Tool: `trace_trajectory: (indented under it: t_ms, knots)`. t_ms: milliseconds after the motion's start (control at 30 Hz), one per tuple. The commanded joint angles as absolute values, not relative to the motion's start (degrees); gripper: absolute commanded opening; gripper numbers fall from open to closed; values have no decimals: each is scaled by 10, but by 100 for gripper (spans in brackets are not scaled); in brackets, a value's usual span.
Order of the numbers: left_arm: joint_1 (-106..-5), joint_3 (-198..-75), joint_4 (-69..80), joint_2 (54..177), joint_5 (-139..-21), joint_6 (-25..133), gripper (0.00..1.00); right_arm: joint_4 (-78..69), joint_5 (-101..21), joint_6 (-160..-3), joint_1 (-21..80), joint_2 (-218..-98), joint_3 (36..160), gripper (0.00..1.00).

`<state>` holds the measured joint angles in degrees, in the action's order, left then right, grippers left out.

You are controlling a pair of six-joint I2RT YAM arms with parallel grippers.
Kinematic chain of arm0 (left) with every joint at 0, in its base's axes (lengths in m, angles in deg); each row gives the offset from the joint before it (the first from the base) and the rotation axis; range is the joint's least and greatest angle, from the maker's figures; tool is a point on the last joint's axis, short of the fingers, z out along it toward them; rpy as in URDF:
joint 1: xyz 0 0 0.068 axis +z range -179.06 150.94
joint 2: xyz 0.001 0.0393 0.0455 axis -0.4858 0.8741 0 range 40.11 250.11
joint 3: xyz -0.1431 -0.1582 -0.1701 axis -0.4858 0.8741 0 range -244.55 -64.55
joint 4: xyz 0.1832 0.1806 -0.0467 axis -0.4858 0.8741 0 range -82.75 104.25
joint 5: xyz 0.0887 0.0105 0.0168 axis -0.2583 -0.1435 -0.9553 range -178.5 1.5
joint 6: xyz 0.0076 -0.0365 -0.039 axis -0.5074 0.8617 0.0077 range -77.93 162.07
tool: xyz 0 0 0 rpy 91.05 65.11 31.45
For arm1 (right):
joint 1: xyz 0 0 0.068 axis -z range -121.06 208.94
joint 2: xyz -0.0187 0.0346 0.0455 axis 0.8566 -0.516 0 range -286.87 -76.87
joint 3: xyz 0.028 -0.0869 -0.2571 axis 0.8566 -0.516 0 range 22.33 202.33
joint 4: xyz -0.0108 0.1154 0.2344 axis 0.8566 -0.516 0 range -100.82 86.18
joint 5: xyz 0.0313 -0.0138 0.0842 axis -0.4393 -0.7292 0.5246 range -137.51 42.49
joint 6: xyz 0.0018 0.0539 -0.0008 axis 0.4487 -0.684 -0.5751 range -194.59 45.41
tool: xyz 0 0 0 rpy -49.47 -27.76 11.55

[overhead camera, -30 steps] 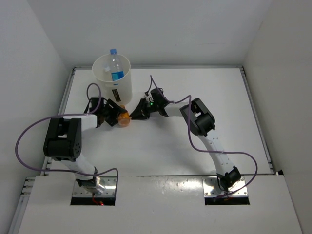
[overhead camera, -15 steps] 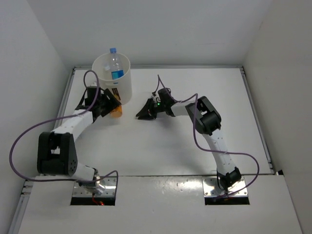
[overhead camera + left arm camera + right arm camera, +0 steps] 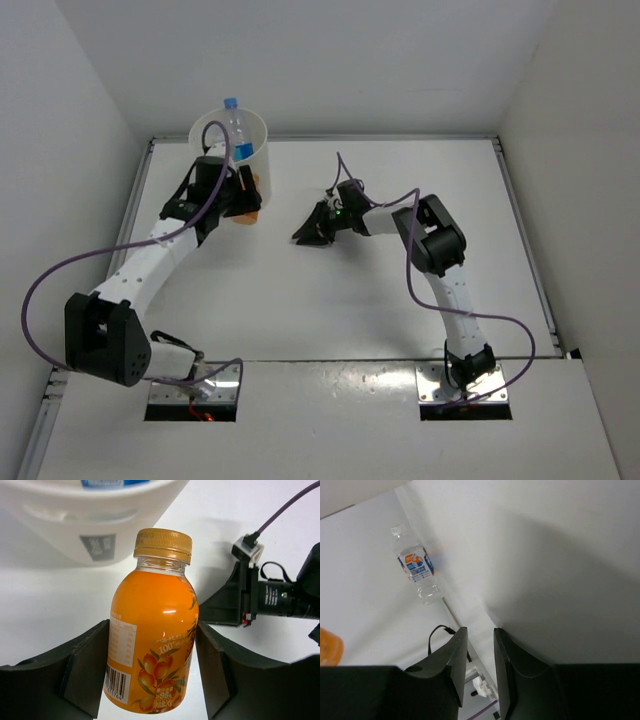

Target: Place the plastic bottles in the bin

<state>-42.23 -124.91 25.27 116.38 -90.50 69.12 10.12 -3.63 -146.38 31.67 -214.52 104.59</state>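
- The orange bottle (image 3: 152, 625) has left the table in front of the bin (image 3: 203, 130). A second ago it was low, by the foot of the bin. Now the left arm has stretched out and carried it up to the near side of the bin's wall.
- To my eye this is the carry step, almost done. The bottle is not yet over the opening, so it needs a little more lift and reach before it can be dropped.
- The left gripper (image 3: 152, 672) has the bottle clamped by its body. One dark finger (image 3: 82, 675) presses each side of the label, and the gold cap points away towards the bin's wall and its dark label.
- A blue-capped bottle (image 3: 238, 140) already stands inside the bin.
- The right gripper (image 3: 308, 230) has edged off to the right, well apart from the bin. Its fingers (image 3: 456, 655) are nearly together, with only a slit between them, and hold nothing.
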Motion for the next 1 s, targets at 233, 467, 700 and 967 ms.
trace_trajectory:
  t_ms: [233, 467, 700, 967]
  knots:
    - [-481, -1380, 276, 1187, -1055, 645, 0, 23, -47, -1463, 333, -2123, 992, 29]
    - [-474, -1533, 255, 1246, -1073, 645, 0, 7, -47, -1451, 338, -2118, 987, 29]
    - [-436, -1544, 203, 1257, -1102, 645, 0, 1, -52, -1439, 348, -2106, 970, 29]
    - [-406, -1459, 167, 1275, -1109, 649, 6, -15, -52, -1422, 359, -2090, 959, 29]
